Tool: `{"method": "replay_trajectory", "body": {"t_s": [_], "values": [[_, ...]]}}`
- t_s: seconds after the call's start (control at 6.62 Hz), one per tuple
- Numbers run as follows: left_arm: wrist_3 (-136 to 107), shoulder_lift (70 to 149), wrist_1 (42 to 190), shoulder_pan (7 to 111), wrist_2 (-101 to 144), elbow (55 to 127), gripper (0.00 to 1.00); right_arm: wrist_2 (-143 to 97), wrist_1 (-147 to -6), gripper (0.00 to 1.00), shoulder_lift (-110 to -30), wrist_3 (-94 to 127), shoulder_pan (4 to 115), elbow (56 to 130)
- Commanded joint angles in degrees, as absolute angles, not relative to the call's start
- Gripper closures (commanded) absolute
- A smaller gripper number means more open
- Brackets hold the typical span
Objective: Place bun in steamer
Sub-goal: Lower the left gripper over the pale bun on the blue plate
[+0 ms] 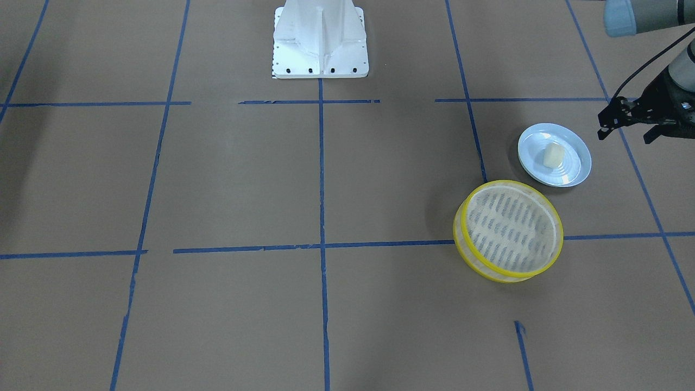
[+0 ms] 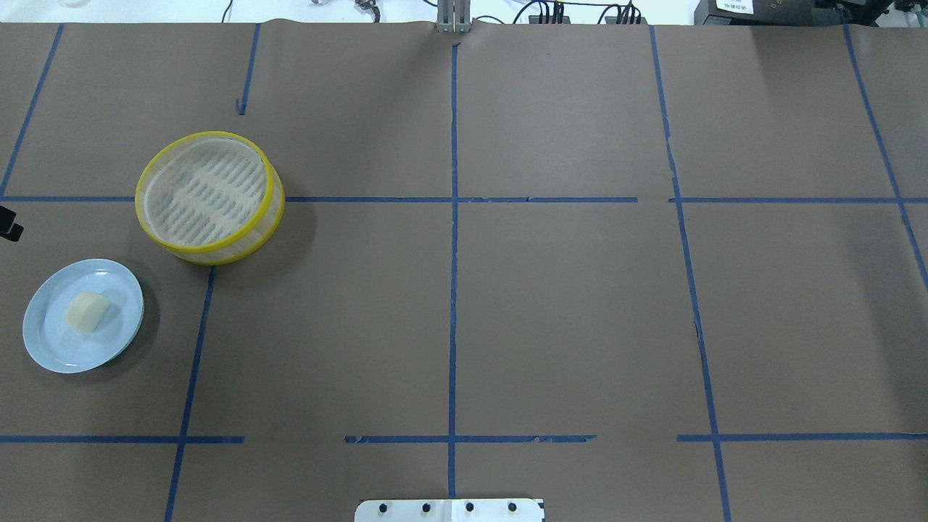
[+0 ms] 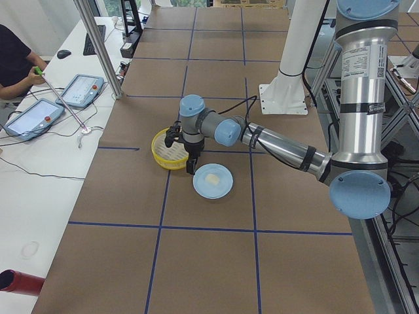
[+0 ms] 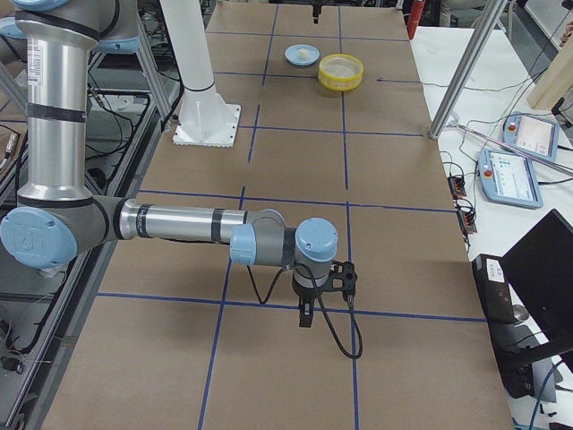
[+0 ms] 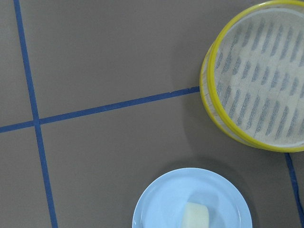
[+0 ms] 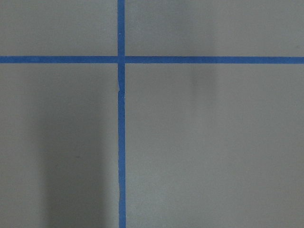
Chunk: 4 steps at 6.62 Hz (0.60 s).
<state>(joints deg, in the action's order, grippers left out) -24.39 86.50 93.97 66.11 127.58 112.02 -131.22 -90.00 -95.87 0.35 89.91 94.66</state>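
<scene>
While the bun [image 1: 552, 155] sits on the plate [image 1: 571, 171], steamer [image 1: 507, 183] just beside it, my left gripper [image 1: 624, 136] hangs near the plate, jaws apart; my right gripper [image 4: 306, 315] is spread too.

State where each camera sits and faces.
Front-facing: across the table, facing the base; left gripper at right.
Overhead: above the table, down on steamer, plate, bun.
Exterior left: table's left end; left arm near.
Exterior right: opposite end; right arm near.
Left wrist: down on steamer, plate; no fingers.
Right wrist: down on taped table only.
Shared: front-facing and overhead show bun on plate.
</scene>
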Motion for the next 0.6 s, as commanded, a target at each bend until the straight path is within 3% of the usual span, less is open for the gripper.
{"method": "replay_trajectory", "body": {"t_s": [0.0,0.45], "values": [[-32.74,82.91,103.56,61.99,127.53,109.00,0.00,-131.22,-90.00,0.00,-95.89,0.35,89.91,94.66],[-46.47,80.77,115.36,53.54,127.27,106.01,0.00,-131.22,-90.00,0.00,-95.89,0.35,89.91,94.75]]}}
